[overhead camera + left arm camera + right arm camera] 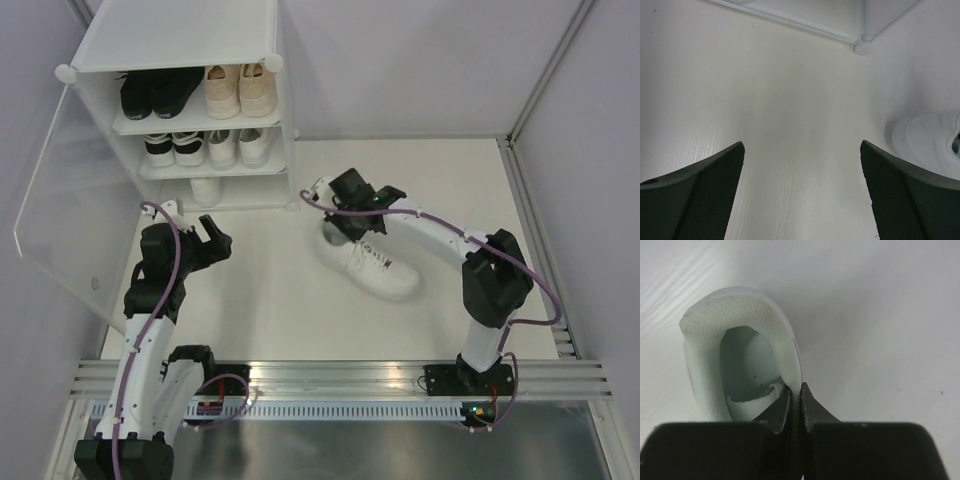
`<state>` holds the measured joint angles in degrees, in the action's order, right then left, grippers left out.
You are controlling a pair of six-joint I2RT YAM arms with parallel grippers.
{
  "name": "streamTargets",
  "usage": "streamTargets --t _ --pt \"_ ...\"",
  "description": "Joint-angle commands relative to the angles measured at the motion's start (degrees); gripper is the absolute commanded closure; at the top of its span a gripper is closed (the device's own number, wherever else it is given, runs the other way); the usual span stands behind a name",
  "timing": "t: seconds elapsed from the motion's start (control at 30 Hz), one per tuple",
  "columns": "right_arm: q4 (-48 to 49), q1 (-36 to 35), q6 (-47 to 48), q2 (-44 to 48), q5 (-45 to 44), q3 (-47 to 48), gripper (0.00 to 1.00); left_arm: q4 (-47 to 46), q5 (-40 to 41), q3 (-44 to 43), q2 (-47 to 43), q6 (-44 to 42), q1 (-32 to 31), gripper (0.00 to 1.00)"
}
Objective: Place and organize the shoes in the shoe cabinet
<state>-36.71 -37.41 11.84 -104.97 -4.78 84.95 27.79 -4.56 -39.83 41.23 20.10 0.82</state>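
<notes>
The white shoe cabinet (283, 110) stands at the back left with its frosted door (60, 200) swung open. Its top shelf holds an all-black pair (155, 92) and a beige pair (240, 88). The middle shelf holds a black-and-white pair (172, 148) and a white pair (238, 146). One white shoe (205, 189) sits on the bottom shelf. A white sneaker (375, 265) lies on the table in the middle. My right gripper (796, 389) is shut on its heel collar (790, 352). My left gripper (802, 150) is open and empty over bare table, in front of the cabinet.
The cabinet's bottom corner connector (862, 47) and the sneaker's heel (927, 142) show in the left wrist view. A metal rail (330, 375) runs along the near edge. Grey walls close in the table on both sides.
</notes>
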Motion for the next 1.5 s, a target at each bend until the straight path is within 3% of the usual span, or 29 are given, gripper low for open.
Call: streamTargets --t 0.0,0.23,0.27,0.3,0.5,0.6,0.67,0.73,0.83,1.0,1.1,1.47 --pt "-2.4 -8.3 16.4 7.5 6.4 -5.0 0.99 -0.1 1.7 -0.5 -0.8 -1.8 0.0 0.02" --pt "-9.4 -21.7 23.8 0.7 6.2 -1.4 0.97 -0.1 3.6 -0.2 -2.2 -1.5 -0.1 0.02" --pt "-9.6 -22.4 23.8 -0.4 5.3 -0.9 0.94 -0.1 3.9 -0.2 -2.6 -1.5 -0.1 0.02" --pt "-9.8 -23.4 23.1 -2.1 5.1 -0.7 0.83 -0.1 4.2 -0.2 -2.8 -1.4 -0.1 0.02" --pt "-8.8 -24.1 17.3 -1.5 0.8 -2.1 0.66 -0.1 4.1 -0.1 -2.7 -1.3 -0.1 0.02" --pt "-6.0 -24.4 10.9 1.9 -5.2 -3.2 0.55 -0.2 3.7 -0.1 -2.6 -1.3 -0.1 0.02" --pt "-5.4 -24.4 4.5 3.7 -8.6 -2.9 0.55 -0.1 3.7 -0.1 -2.4 -1.2 -0.2 0.02" --pt "-4.1 -24.6 -0.6 6.8 -13.7 -2.9 0.46 -0.1 3.9 -0.1 -2.4 -1.3 -0.1 0.02" --pt "-4.5 -24.7 -15.3 10.0 -22.3 -2.3 0.37 -0.2 3.6 -0.1 -2.2 -1.3 -0.1 0.02" --pt "-10.8 -24.7 -39.1 12.3 -32.0 -5.3 0.35 -0.2 3.4 -0.1 -1.9 -1.3 -0.1 0.02" --pt "-10.9 -24.8 -46.0 13.9 -31.7 -9.3 0.24 -0.1 3.0 -0.2 -1.9 -1.3 -0.1 0.02" --pt "-9.7 -28.7 -54.4 17.9 -30.6 -15.5 0.24 0.0 2.1 -0.2 -1.7 -1.2 -0.1 0.02"
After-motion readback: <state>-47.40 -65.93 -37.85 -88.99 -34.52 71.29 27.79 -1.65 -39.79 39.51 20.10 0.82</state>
